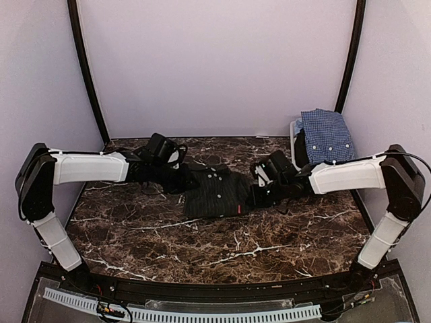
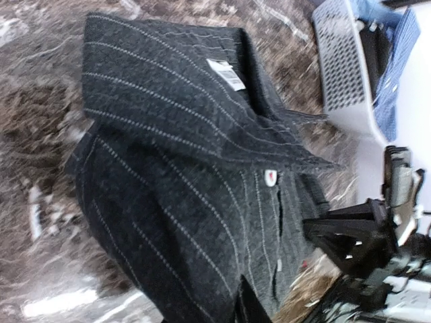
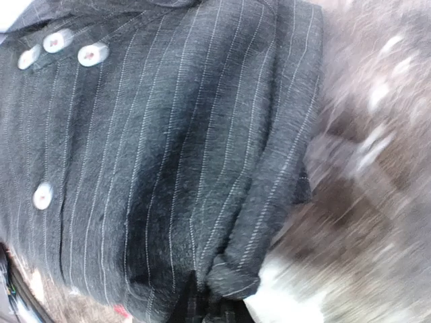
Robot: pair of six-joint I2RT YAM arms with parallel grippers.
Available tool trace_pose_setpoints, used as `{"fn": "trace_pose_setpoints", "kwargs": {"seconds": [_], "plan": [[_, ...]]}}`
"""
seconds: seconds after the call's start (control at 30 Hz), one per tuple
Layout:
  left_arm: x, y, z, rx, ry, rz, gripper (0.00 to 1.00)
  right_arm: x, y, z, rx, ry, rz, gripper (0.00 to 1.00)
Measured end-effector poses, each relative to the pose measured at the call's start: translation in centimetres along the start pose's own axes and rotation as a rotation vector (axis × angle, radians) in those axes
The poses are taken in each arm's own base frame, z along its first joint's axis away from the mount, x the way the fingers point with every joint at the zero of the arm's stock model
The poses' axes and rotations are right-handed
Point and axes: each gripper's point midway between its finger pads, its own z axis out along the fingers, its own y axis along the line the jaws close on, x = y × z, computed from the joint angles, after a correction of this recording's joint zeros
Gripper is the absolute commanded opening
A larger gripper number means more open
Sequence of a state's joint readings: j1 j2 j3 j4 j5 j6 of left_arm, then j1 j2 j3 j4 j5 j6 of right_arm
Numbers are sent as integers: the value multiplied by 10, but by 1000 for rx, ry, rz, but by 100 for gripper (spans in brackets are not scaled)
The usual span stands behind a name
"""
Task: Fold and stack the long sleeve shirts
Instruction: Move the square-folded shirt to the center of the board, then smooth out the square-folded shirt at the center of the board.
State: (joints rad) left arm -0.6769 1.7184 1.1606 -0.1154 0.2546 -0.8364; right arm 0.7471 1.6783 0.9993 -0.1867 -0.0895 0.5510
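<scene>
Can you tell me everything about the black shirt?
The black shirt is soft-looking dark cloth with thin light stripes, small white buttons, a collar and a white tag inside it. It is held folded small just above the brown marble table, buttons up. The left gripper is at one side edge; the right gripper pinches the other.

The black pinstriped shirt [image 1: 215, 192] is matt woven cloth with a slightly fuzzy nap, and its white buttons [image 3: 92, 54] are smooth and glossy. The checked shirt [image 1: 326, 134] is thin, flat-woven cloth. The basket [image 2: 343, 67] is white moulded plastic. The table [image 1: 202, 249] is smooth, faintly shiny, marble-look stone.
</scene>
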Motion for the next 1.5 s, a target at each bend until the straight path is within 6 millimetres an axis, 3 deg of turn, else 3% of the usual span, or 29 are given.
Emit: {"fn": "trace_pose_setpoints", "kwargs": {"seconds": [0.03,0.1,0.17,0.2,0.23,0.3,0.37,0.6,0.77,0.9,1.17,1.33,1.5], "plan": [[11,12,-5,-26,18,4,47,17,9,0,-16,17,-4,21],[32,40,-9,-95,57,2,53,55,19,3,-34,72,-6,31],[50,70,-8,-168,97,-7,56,88,14,6,-25,125,6,39],[60,86,-9,-207,121,-16,56,101,6,5,-6,147,24,41],[68,101,-11,-245,141,-23,57,100,5,3,-11,133,37,42],[73,118,-15,-293,157,-31,57,94,3,-8,3,106,59,44],[68,123,-18,-309,143,-24,57,80,5,-21,11,60,58,44],[36,110,-34,-254,46,-10,52,27,28,-42,10,-59,14,44],[19,98,-32,-219,21,-7,48,-15,39,-26,20,-94,-30,41],[9,96,-23,-223,13,-3,47,-41,26,-1,53,-94,-34,39],[11,114,-12,-264,36,-22,47,-39,-4,45,79,-4,-27,38],[10,115,-6,-241,43,-36,44,-40,-4,55,67,14,-27,38],[12,114,2,-219,57,-53,34,-42,-2,65,55,18,-29,36]]}}
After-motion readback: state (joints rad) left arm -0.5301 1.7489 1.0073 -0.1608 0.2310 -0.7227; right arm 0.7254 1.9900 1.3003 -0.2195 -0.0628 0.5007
